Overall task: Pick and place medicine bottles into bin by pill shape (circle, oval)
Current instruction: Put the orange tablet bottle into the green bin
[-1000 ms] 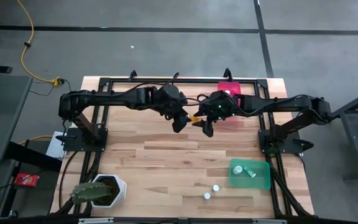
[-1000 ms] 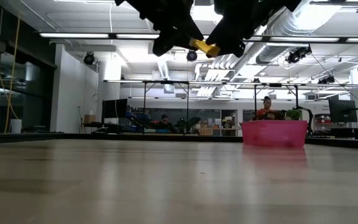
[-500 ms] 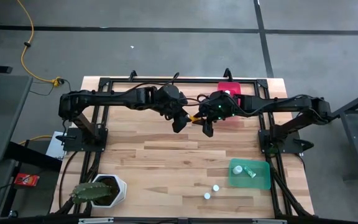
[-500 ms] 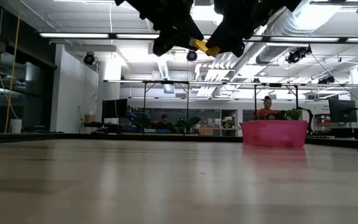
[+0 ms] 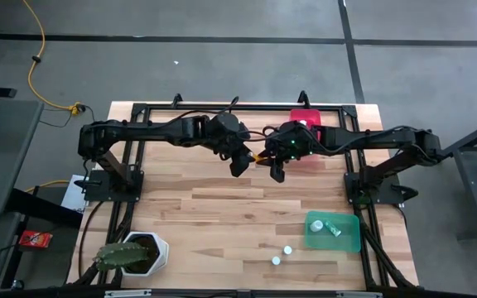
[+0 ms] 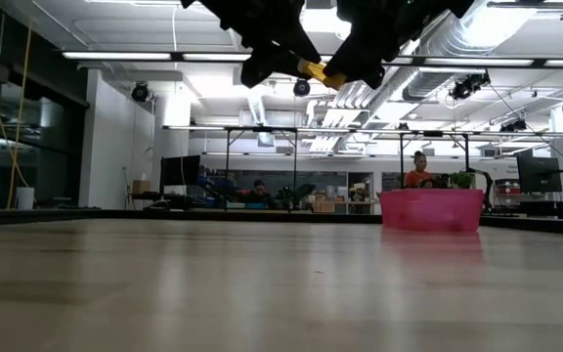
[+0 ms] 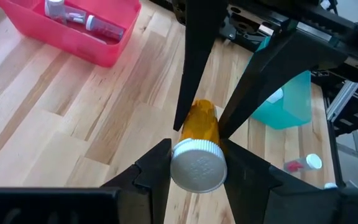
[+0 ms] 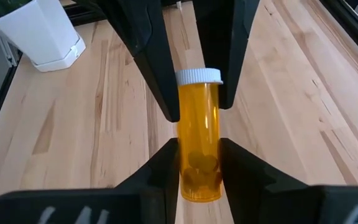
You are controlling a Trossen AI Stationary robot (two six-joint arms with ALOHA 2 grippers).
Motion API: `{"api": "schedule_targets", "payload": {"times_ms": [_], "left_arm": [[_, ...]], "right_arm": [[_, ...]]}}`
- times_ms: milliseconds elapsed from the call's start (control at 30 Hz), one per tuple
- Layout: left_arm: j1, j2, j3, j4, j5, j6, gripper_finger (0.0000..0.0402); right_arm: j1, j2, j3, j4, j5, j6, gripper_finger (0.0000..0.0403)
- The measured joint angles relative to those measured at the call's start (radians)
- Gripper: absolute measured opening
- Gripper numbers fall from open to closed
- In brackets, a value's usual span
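Note:
An orange medicine bottle [image 5: 259,156] with a white cap is held high above the table's far middle between both grippers; it also shows in the low view [image 6: 313,69]. My left gripper [image 7: 197,158] is part open around its cap end. My right gripper [image 8: 199,152] is shut on its bottom end. Two small white-capped bottles [image 5: 288,249] [image 5: 277,260] stand on the table near the front edge. My left gripper has the white cap [image 7: 197,167] and the neck just below it between its two fingers. It comes from the table's left, its fingers lying along the bottle. The bottle is lifted clear, roughly level. My right gripper pinches the orange body's bottom end [image 8: 199,177] between its two fingers. It comes from the table's right, its fingers lying along the bottle, opposite the left gripper's fingers [image 8: 151,62]. The bottle is clear of the table.
A pink bin [image 7: 73,28] holding bottles stands at the far edge, partly under the right arm [image 5: 305,118]. A green bin [image 5: 334,231] with a bottle sits at the near right. A white plant pot [image 5: 135,252] stands at the near left.

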Motion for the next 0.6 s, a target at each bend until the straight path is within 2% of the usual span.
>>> {"api": "schedule_targets", "payload": {"times_ms": [333,600], "left_arm": [[0.014,-0.008,-0.001,0.058,0.008,-0.03,0.0143],[0.055,-0.075,-0.001,0.057,0.118,-0.045,0.0163]], "right_arm": [[-0.008,-0.001,-0.001,-0.021,0.001,0.004,0.0085],[-0.042,-0.021,-0.001,-0.062,-0.002,-0.013,0.0085]]}}
